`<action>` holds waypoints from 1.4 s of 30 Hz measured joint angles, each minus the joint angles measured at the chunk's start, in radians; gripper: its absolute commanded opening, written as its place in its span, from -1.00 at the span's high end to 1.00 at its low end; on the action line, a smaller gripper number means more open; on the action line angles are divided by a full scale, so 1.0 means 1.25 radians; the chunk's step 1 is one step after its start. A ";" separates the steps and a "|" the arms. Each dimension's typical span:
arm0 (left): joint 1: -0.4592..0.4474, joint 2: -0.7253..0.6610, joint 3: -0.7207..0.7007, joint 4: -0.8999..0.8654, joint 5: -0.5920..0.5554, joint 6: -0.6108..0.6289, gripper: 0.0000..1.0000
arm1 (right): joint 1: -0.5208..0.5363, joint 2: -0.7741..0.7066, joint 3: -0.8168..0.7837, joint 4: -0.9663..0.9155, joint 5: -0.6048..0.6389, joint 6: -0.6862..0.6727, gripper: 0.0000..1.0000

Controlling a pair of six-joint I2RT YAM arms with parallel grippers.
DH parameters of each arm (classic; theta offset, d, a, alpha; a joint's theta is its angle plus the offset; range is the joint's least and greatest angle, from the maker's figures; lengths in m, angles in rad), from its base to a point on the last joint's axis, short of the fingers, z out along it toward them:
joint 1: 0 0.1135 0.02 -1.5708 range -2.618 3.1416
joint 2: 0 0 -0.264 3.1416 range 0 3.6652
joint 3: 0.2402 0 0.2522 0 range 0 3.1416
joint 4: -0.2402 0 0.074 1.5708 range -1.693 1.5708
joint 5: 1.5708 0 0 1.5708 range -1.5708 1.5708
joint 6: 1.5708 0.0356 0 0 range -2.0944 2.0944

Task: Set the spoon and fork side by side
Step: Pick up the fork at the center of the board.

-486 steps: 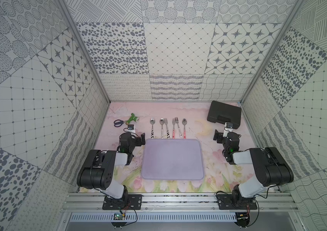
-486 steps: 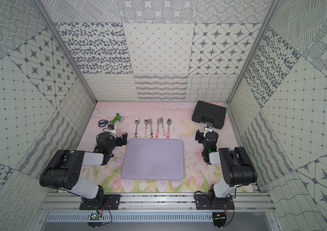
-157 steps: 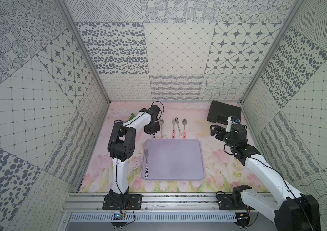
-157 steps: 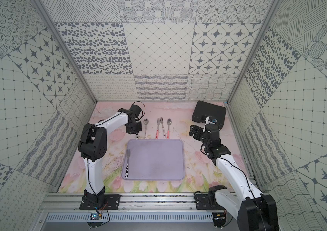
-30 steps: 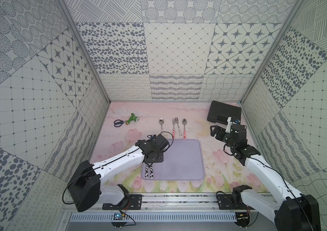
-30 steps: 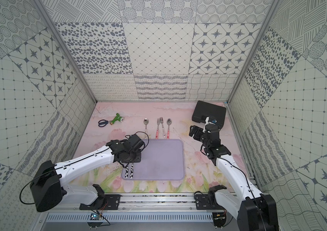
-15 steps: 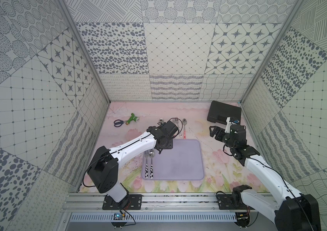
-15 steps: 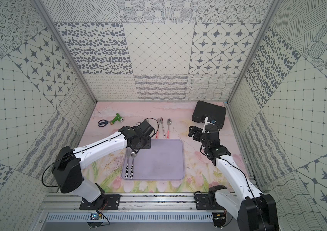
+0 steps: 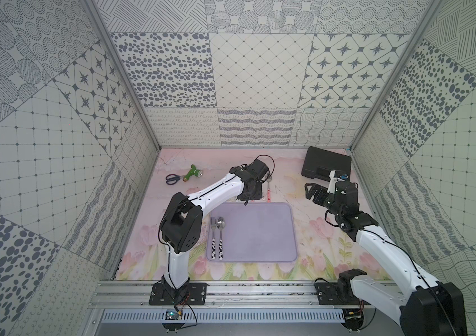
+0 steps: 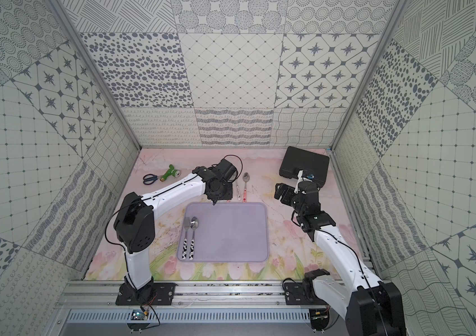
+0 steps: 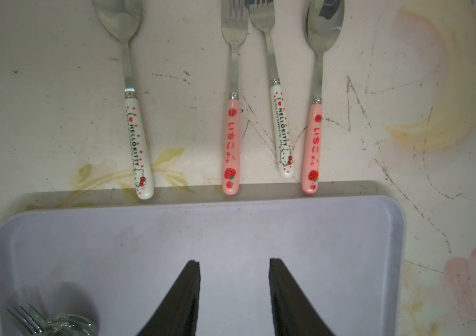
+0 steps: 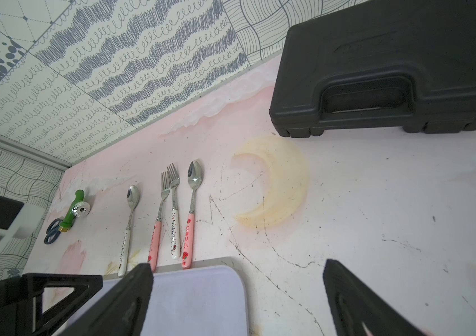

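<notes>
While our left gripper (image 11: 234, 261) hangs above the far edge of the lilac tray (image 11: 231, 232), we see its jaws partly apart with only bare tray between them, so nothing is gripped. Our right gripper (image 12: 236, 264) hovers off the tray's right side, near the black case (image 9: 327, 163), with its jaws spread wide and empty.

We find the cow-spotted fork (image 9: 213, 237) and the cow-spotted spoon (image 9: 220, 237) lying on the tray by its left edge. They are side by side with their handles toward our base, the fork outermost and the spoon just beside it.

Beyond the tray's far edge we count four more pieces in a row on the table (image 9: 312, 241) — a white-handled spoon (image 11: 132, 96), a pink-handled fork (image 11: 233, 116), a white-handled fork (image 11: 277, 101) and a pink-handled spoon (image 11: 316, 101). The two forks lie close together. Scissors (image 9: 172, 179) and a green nozzle (image 9: 193, 173) lie at the far left.
</notes>
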 measured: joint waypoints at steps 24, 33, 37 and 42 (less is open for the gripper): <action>0.021 0.338 0.397 -0.084 0.051 0.027 0.15 | 0.000 -0.013 -0.005 -0.002 0.054 0.002 -0.93; 0.026 0.403 0.476 -0.114 0.052 0.027 0.15 | 0.000 -0.013 -0.009 -0.002 0.063 0.002 -0.93; 0.027 0.427 0.496 -0.123 0.055 0.027 0.14 | 0.000 -0.013 -0.010 -0.002 0.063 0.002 -0.93; 0.027 0.450 0.521 -0.139 0.056 0.028 0.17 | 0.000 -0.013 -0.011 -0.002 0.063 0.002 -0.93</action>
